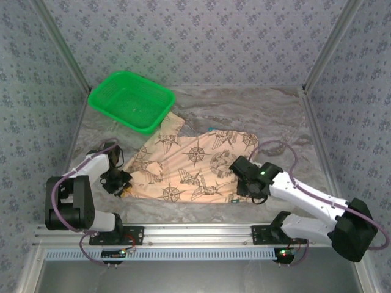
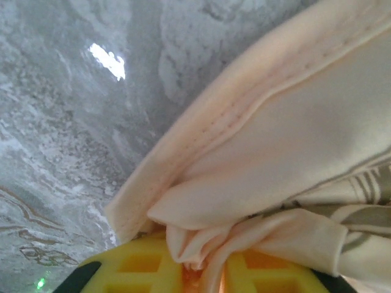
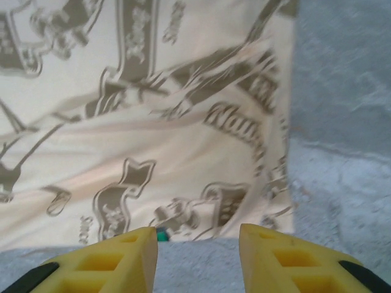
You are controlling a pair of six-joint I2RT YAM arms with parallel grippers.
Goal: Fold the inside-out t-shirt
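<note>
The peach-beige t-shirt [image 1: 192, 162] with dark brown compass prints lies spread across the middle of the grey table. My left gripper [image 1: 120, 183] is at the shirt's left lower corner, shut on a bunched fold of the pale cloth [image 2: 201, 244] between its yellow fingers [image 2: 131, 265]. My right gripper [image 1: 244, 183] hovers at the shirt's right lower corner, open. Its yellow fingers [image 3: 116, 262] straddle bare table just short of the printed hem [image 3: 201, 207]. A small teal tag [image 3: 161, 234] peeks out at that hem.
A green plastic basket [image 1: 131, 101] stands at the back left, its near corner touching the shirt's sleeve. Patterned walls and metal frame posts close in the table on three sides. An aluminium rail [image 1: 195, 232] runs along the near edge.
</note>
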